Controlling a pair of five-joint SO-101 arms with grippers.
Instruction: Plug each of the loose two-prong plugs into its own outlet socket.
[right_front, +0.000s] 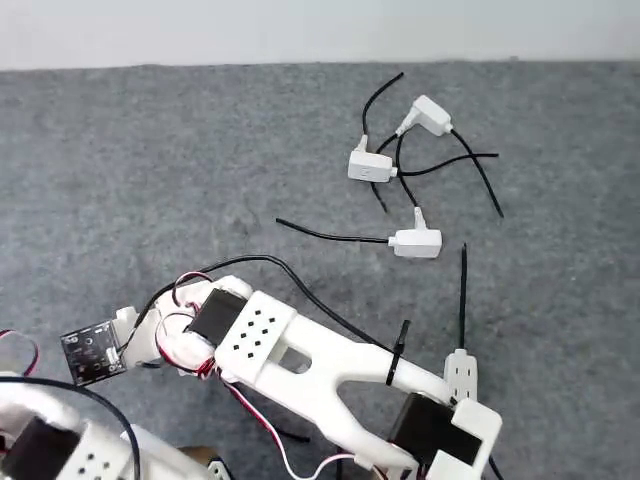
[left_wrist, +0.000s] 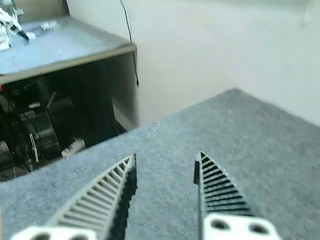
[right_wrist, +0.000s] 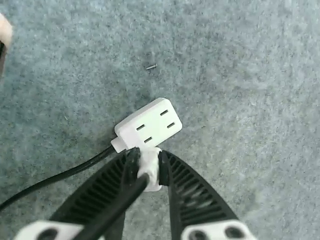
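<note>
Now: right jaws clamp white plug (right_wrist: 149, 172) above socket block (right_wrist: 148, 124) | left jaws apart.

A white plug (right_wrist: 149, 170) was held above a slots-up outlet socket (right_wrist: 148, 122), near left. Corded, perhaps plugs, far right: nearer piece (right_front: 415, 242), middle piece (right_front: 372, 167), farthest piece (right_front: 430, 116).

One worktop (right_front: 150, 160), grey.
Two arms: long arm (right_front: 300, 365), corner arm (right_front: 70, 445).
Two grippers: left gripper (left_wrist: 167, 159), right gripper (right_wrist: 148, 155). Two fingers (left_wrist: 215, 185) to each.
Two sockets (right_wrist: 147, 125), white; four slots in each, in two pairs.
One plug (right_wrist: 150, 175), white, between the right gripper's fingers.
Three more white cord ends, plug or socket not to be told: far end (right_front: 430, 115), middle end (right_front: 373, 168), near end (right_front: 417, 242).
Black cords: two socket cords (right_front: 462, 300), one plug cord (right_wrist: 117, 204), one near cord (right_front: 330, 236); more crossed about the far and middle ends, number not to be told.
One small dark speck (right_wrist: 151, 66).
</note>
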